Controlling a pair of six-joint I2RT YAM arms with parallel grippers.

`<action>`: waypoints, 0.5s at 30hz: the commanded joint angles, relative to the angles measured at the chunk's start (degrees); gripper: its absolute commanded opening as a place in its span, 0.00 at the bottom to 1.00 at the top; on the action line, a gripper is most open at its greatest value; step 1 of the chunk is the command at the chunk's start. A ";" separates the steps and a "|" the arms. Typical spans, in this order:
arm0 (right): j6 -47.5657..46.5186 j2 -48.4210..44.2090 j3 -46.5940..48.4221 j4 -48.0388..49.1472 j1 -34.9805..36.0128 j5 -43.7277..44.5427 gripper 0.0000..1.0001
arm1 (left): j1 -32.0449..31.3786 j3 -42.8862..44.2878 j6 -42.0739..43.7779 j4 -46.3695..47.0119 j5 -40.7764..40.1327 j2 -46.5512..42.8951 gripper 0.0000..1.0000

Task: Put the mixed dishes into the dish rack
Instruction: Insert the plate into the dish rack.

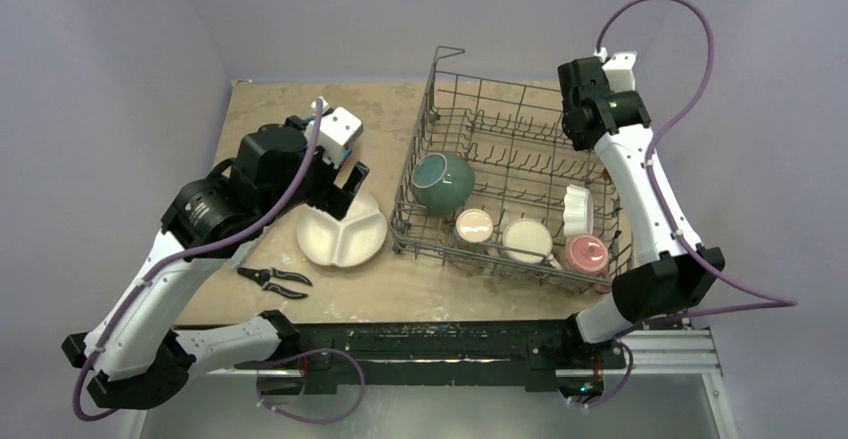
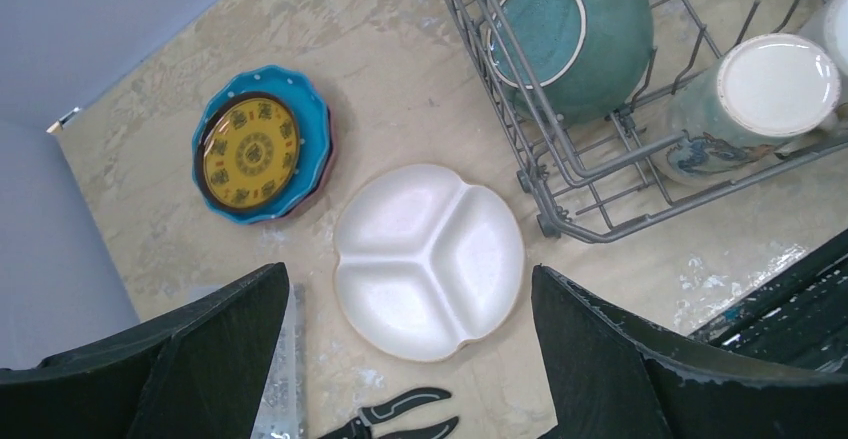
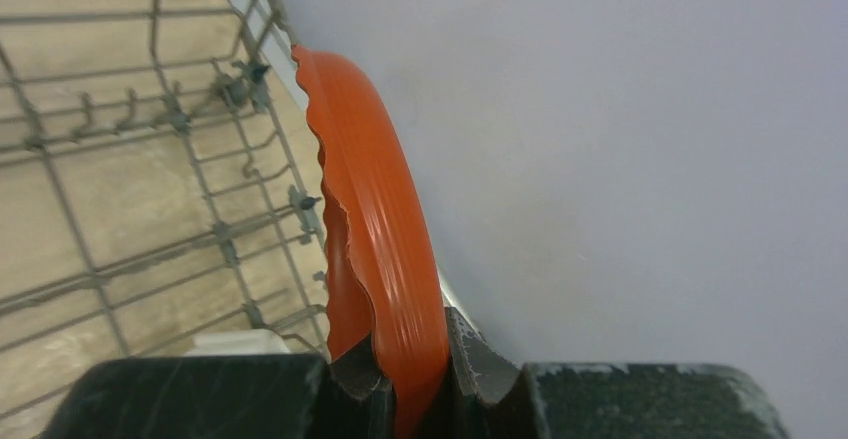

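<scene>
Scuffed tan desk [image 1: 300, 119], pale lilac walls [image 1: 120, 59]: left pincer [image 2: 410, 274] gapes over a white divided plate [image 2: 428, 259]; right pincer [image 3: 410, 359] clamps an orange plate [image 3: 385, 209] above the dish rack [image 1: 515, 144].

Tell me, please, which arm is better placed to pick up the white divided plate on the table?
Left: the left gripper hangs open above the white divided plate, while the right gripper is shut on an orange plate.

Pale lilac walls [image 1: 110, 79] close in a worn, paint-scuffed beige tabletop [image 1: 380, 109] under even light.
</scene>
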 commanded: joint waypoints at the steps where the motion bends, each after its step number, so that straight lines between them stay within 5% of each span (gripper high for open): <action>1: -5.22 -1.23 -5.78 5.95 -3.29 3.48 0.00 | 0.27 0.26 3.94 3.04 -2.43 0.99 0.91; 15: -13.06 3.85 -8.23 17.27 -6.70 -5.23 0.00 | -0.35 -2.78 4.70 3.68 -2.57 -1.13 0.91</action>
